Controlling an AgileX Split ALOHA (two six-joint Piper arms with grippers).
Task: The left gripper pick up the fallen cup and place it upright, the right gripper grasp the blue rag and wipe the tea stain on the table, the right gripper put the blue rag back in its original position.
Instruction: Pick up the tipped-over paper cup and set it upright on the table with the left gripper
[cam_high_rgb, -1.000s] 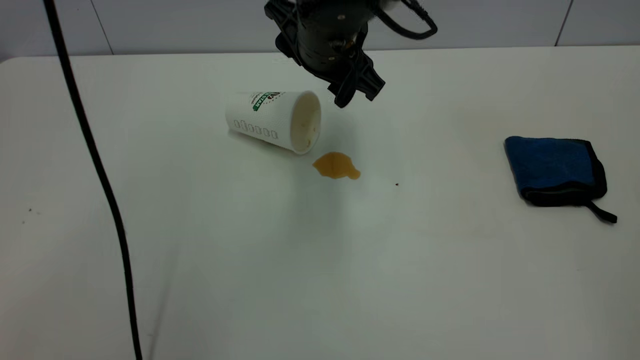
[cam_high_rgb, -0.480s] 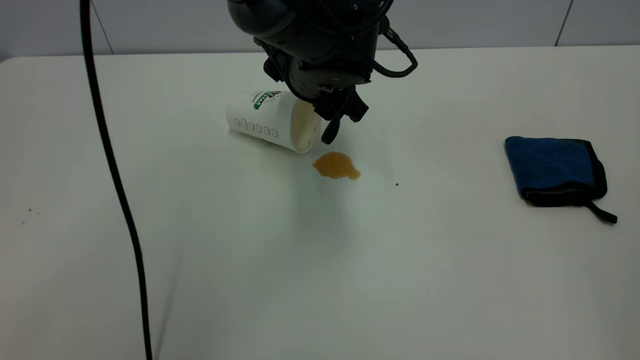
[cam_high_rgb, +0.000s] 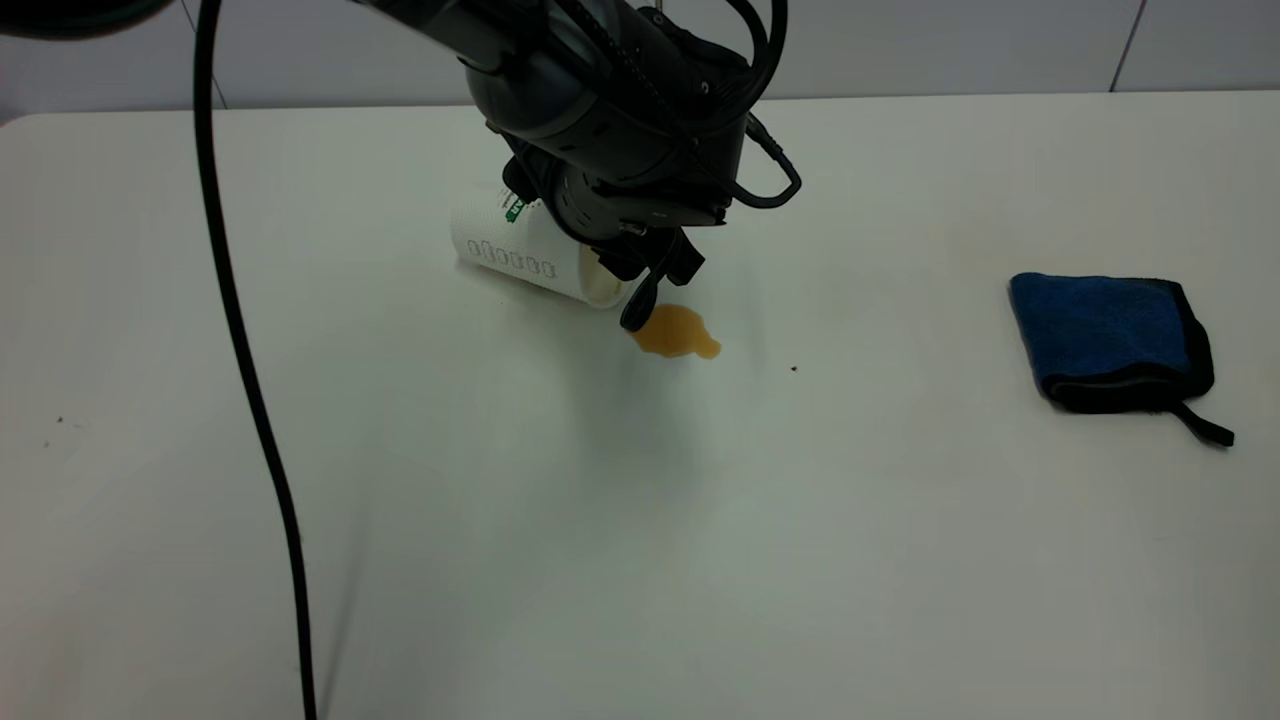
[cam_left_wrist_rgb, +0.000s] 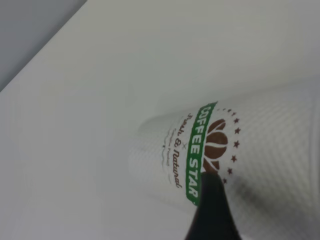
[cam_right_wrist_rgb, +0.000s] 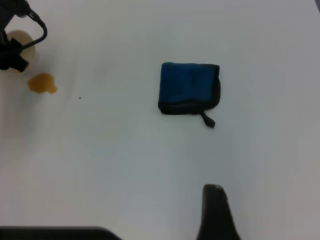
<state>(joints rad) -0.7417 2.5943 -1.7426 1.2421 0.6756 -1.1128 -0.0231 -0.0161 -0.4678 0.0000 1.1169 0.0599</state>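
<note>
The cup (cam_high_rgb: 515, 250) lies on its side on the table (cam_high_rgb: 640, 560), mouth toward the tea stain (cam_high_rgb: 675, 332), a small amber puddle just off its rim. My left gripper (cam_high_rgb: 655, 295) is low over the cup's mouth end, open, with one finger (cam_high_rgb: 634, 312) in front of the rim beside the stain. In the left wrist view a finger (cam_left_wrist_rgb: 212, 210) lies against the cup's logo side (cam_left_wrist_rgb: 260, 140). The blue rag (cam_high_rgb: 1105, 335) lies folded at the far right. My right gripper (cam_right_wrist_rgb: 215, 215) hangs well above the table, apart from the rag (cam_right_wrist_rgb: 187, 87).
A black cable (cam_high_rgb: 250, 380) hangs down across the table's left side. A tiny dark speck (cam_high_rgb: 794, 368) lies right of the stain. The right wrist view also shows the stain (cam_right_wrist_rgb: 42, 83) and the left gripper (cam_right_wrist_rgb: 12, 50) far off.
My left arm has come down and toward the cup; its fingers went from above and right of the cup's mouth to the rim, close to the stain. Cup, stain and rag have not moved.
</note>
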